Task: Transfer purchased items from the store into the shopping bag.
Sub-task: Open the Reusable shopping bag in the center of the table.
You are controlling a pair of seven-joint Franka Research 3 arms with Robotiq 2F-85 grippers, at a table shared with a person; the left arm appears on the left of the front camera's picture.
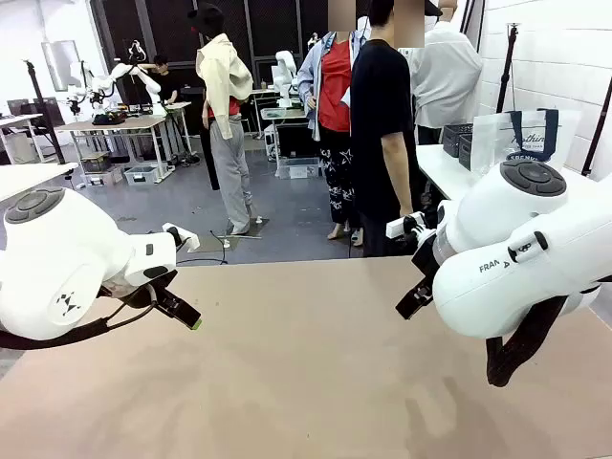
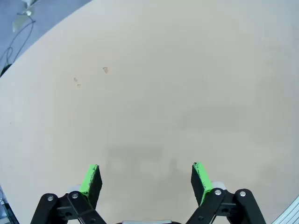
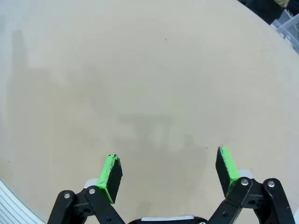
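Nothing started yet, both arms were parked

The left gripper (image 2: 147,177) and right gripper (image 3: 168,170) hung wide open and empty over the table (image 1: 306,373). The shopping bag (image 1: 521,143) sat on a side table (image 1: 442,170) at the far right, with the basket (image 1: 457,139) just beside it. I couldn't make out any items. My guess: bag and basket needed to come within reach first.

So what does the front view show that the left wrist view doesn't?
Front view: the left arm and right arm, the right claw, people beyond the table, and a bag beside dark baskets on a side table. Left wrist view: the left claw's green pads close up, wide open, and small marks on the table. Both: the table and the left claw, holding nothing.
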